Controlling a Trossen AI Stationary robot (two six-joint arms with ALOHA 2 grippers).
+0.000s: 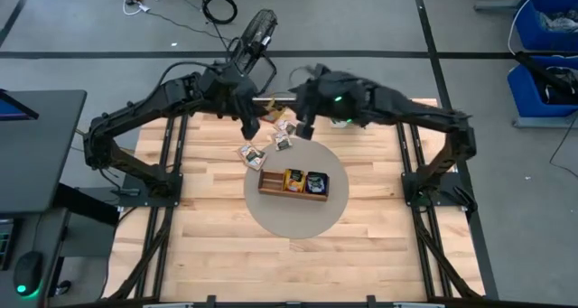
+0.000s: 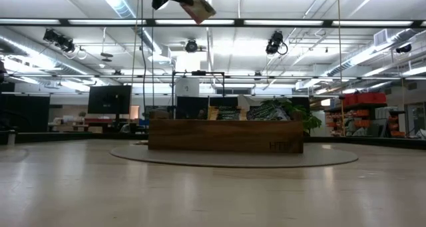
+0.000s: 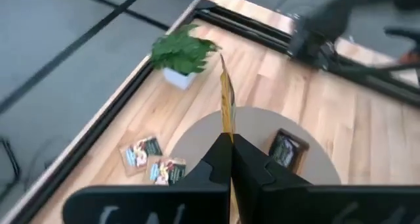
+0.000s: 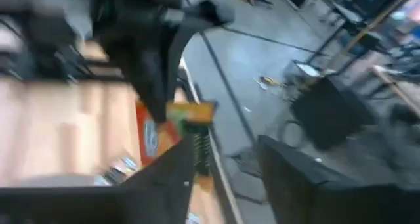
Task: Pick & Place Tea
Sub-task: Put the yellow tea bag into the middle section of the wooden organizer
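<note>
Above table (image 1: 361, 245), left fingers (image 3: 246, 165) pinch packet (image 3: 227, 102).

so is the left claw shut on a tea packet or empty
Shut on one. In the left wrist view the left claw pinches a tea packet edge-on between closed fingers; the low view shows it held high above the table.

1. The table (image 1: 217, 254) is viewed from straight overhead, far enough for both arms to be framed.
2. The wooden tray (image 2: 225, 135) is seen level from tabletop height, at 12 o'clock.
3. Each wrist view is aimed past its own fingers; the tray (image 1: 293, 183) is shared with the overhead view.
</note>
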